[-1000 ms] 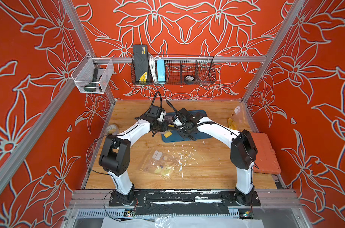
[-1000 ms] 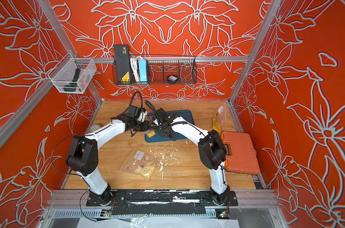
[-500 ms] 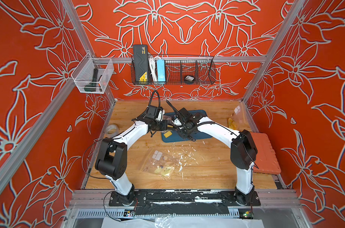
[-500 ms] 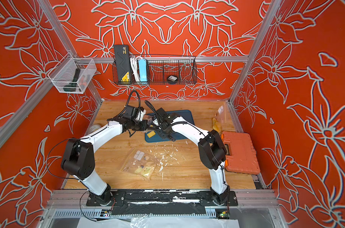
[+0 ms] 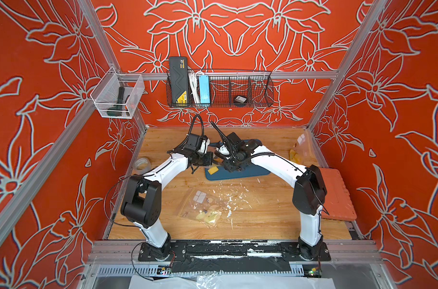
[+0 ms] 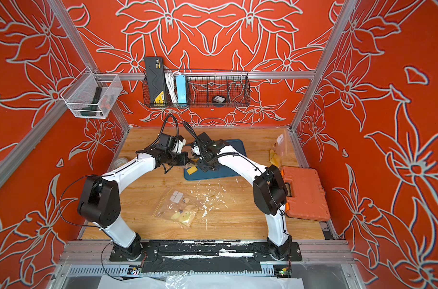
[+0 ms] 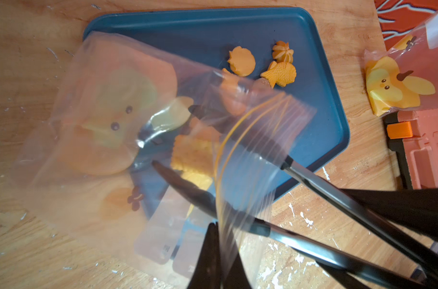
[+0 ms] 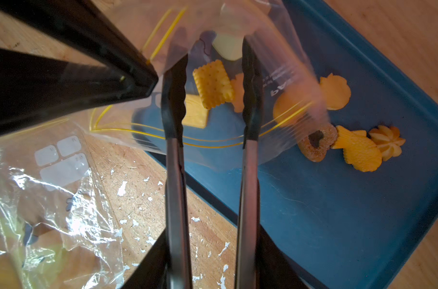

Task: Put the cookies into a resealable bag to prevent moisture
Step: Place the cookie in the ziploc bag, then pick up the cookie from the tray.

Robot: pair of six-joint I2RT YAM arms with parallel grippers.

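On the worktop [image 5: 263,220], the tray [image 7: 313,112] sits near the far edge. Left gripper [image 7: 219,250] pinches the limp resealable bag [image 7: 100,100] at its zip lip. The right gripper [image 8: 213,262] clasps tongs [image 8: 174,175], tips parted around a square cookie [image 8: 214,85] inside the bag. Other cookies [image 8: 358,152] lie mid-tray: light, brittle, likely best nipped edgewise.

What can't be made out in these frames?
- Left wrist view: the bag film is blurred, so which cookies sit inside it or beneath it is unclear.
- Right wrist view: the tongs handles run off the bottom edge, so the right pincer grip on them is cut off.
- Both top views: cookies on the tray are too small to count; the right arm covers part of it.
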